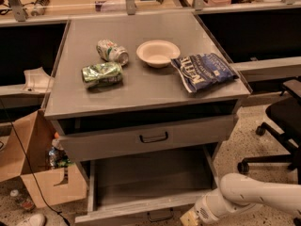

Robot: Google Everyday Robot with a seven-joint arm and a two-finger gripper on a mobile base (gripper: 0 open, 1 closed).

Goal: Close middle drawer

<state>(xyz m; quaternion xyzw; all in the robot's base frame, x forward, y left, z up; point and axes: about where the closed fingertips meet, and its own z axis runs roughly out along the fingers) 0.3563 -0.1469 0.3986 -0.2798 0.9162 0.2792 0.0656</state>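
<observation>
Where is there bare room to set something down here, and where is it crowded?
Bare: the front strip of the cabinet top, ahead of the green can and chip bag, and the back strip behind the bowl. Crowded: the middle band. The open middle drawer is bare inside; the end effector sits by its front right corner.

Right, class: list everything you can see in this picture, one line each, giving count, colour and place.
cabinet: one, grey, centre
green can: one, crushed, cabinet top, left
pale can: one, white and green, behind the green can
bowl: one, white, cabinet top, centre
chip bag: one, blue, cabinet top, right
top drawer: one, grey, just under the cabinet top
middle drawer: one, grey, pulled out below the top drawer
box: one, brown, floor at left
chair: one, black, right edge
arm: one, white, lower right
gripper: one, at the middle drawer's front, right of its handle
</observation>
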